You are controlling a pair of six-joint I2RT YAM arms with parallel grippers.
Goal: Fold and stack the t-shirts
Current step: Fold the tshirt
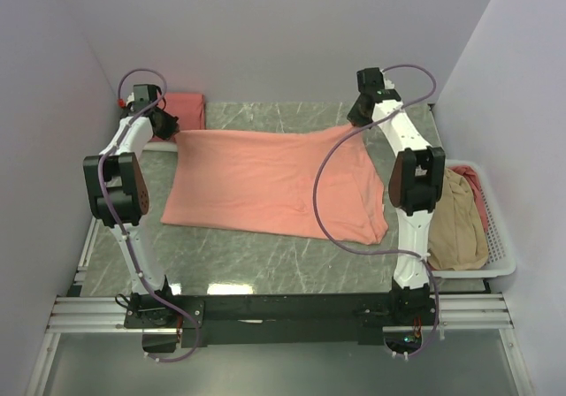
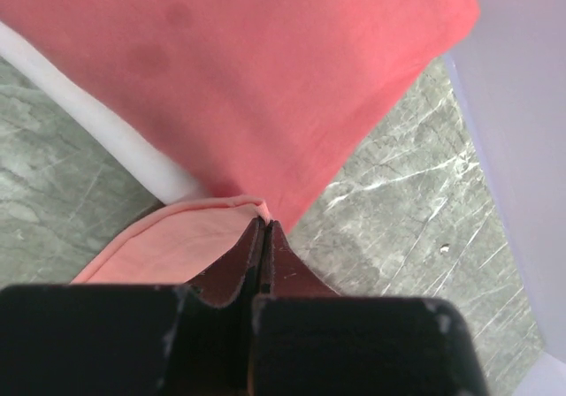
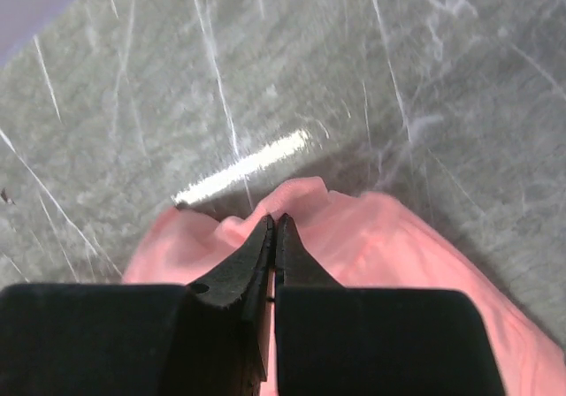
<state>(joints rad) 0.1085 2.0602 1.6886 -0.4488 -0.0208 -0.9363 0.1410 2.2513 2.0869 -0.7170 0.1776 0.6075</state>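
A large salmon-pink t-shirt (image 1: 265, 184) lies spread flat across the middle of the table. My left gripper (image 1: 170, 131) is shut on its far left corner; in the left wrist view the pale pink hem (image 2: 177, 241) is pinched at the tips of the left gripper (image 2: 263, 224). At the far right corner, my right gripper (image 1: 357, 120) is shut on bunched pink cloth (image 3: 389, 237), which wrinkles around the tips of the right gripper (image 3: 275, 220). A folded darker salmon t-shirt (image 1: 184, 109) (image 2: 248, 78) lies at the far left on a folded white t-shirt (image 2: 97, 122).
A white lattice basket (image 1: 500, 241) stands at the right table edge. It holds a tan-beige t-shirt (image 1: 455, 228) and a pink one (image 1: 478, 188). Grey walls close in the left, back and right. The marble tabletop (image 1: 265, 263) shows in front of the spread shirt.
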